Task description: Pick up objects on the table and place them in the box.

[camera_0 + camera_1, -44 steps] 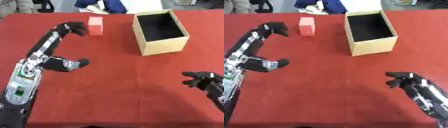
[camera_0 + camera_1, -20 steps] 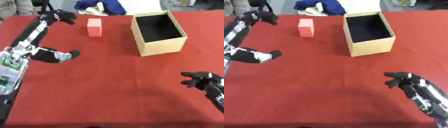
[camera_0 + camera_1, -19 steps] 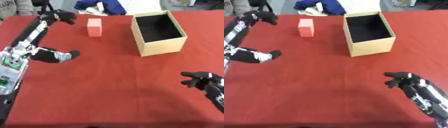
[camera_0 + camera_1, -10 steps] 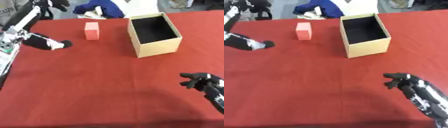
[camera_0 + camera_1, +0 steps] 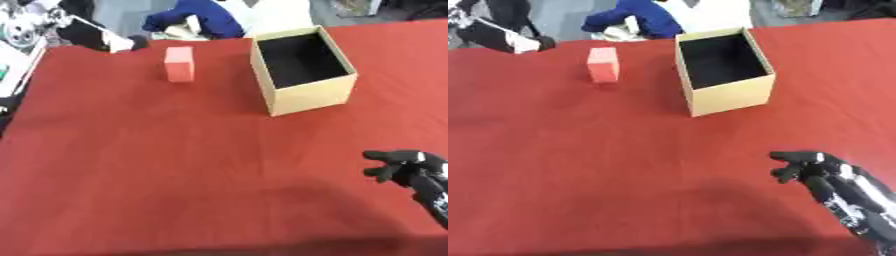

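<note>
- Left eye view: the pink block [image 5: 179, 63] stands upright on the red table [image 5: 175, 165], near the far edge and well apart to the left of the open cardboard box [image 5: 304, 70], which looks empty inside. Nothing touches the block.
- My left hand [image 5: 129, 43] shows as a dark tip and part of the silver wrist at the upper left, beside the far edge and near the block. I cannot tell how its fingers are set. If I go for the block from this angle, I judge I could knock it over or push it off the far edge.
- My right hand [image 5: 404, 166] rests low on the right, fingers loosely curled around nothing, well apart from both block and box. Reaching with it means crossing past the box, and I could clip its near wall and shove it.
- Right eye view: same layout, with the block [image 5: 603, 64] left of the box [image 5: 724, 69]. The right hand [image 5: 811, 170] shows more forearm here.
- The box walls are tall; a low carry could catch the block on the rim and drop it outside.
</note>
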### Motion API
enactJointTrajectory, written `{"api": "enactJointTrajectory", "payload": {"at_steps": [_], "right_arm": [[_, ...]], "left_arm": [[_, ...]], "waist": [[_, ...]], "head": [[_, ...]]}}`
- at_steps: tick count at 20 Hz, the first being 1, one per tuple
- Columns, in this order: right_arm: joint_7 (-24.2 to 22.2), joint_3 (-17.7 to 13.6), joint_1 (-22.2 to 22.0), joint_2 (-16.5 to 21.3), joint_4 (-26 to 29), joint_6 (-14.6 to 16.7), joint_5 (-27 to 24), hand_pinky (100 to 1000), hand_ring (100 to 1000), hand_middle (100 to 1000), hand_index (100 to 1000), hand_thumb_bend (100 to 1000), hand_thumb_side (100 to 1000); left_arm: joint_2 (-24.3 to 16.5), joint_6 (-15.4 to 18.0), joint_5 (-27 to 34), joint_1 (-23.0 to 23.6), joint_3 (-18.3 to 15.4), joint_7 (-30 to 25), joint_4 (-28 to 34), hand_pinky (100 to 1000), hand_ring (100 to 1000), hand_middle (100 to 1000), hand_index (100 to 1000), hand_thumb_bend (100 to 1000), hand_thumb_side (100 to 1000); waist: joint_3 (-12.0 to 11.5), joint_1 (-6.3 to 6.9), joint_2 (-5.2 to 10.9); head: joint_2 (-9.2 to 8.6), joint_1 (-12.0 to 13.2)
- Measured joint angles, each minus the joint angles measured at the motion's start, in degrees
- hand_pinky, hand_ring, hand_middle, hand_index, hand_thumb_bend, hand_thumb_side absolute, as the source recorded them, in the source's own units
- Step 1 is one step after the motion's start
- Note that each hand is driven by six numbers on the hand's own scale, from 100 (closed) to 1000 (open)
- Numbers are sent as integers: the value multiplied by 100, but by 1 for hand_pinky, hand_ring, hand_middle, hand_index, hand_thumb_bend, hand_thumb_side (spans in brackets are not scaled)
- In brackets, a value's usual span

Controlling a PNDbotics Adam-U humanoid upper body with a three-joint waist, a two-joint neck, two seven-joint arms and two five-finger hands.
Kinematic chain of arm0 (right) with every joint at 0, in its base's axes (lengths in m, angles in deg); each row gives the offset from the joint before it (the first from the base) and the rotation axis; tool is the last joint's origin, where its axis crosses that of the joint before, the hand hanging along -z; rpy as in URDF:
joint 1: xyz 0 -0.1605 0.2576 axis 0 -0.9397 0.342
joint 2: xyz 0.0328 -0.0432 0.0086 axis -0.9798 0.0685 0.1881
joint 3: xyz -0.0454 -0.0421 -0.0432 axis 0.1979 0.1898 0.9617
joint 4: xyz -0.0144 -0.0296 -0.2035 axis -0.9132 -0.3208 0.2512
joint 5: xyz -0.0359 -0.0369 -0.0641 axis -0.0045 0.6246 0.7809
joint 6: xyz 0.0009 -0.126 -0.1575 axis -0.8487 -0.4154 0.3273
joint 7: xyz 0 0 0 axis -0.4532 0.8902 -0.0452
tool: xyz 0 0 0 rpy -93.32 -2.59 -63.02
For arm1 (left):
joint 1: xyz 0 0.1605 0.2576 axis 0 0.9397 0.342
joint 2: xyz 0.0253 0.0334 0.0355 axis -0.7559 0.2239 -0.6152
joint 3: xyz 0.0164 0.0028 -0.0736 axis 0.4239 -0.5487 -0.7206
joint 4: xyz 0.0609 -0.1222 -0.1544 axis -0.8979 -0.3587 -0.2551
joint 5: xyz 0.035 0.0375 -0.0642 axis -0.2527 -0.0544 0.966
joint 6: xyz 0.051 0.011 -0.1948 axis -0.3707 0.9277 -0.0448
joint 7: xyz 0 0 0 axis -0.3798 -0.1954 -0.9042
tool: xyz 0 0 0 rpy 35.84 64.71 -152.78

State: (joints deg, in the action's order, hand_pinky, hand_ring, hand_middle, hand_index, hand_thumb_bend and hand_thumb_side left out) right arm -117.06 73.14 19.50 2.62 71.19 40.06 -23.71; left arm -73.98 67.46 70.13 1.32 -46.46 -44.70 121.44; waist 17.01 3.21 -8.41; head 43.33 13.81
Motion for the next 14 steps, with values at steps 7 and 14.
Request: {"api": "enactJointTrajectory", "payload": {"at_steps": [7,14], "right_arm": [[-33,24,-15,5,0,13,-3,848,946,586,833,100,535],[-60,55,-13,10,-1,9,-4,849,946,586,833,100,536]], "left_arm": [[249,195,-553,-489,71,-139,-1011,974,757,782,892,632,141],[440,632,-1159,-881,70,14,-2051,981,760,789,897,643,208]], "waist": [[112,2,12],[239,29,16]], "head": [[0,52],[-2,106]]}}
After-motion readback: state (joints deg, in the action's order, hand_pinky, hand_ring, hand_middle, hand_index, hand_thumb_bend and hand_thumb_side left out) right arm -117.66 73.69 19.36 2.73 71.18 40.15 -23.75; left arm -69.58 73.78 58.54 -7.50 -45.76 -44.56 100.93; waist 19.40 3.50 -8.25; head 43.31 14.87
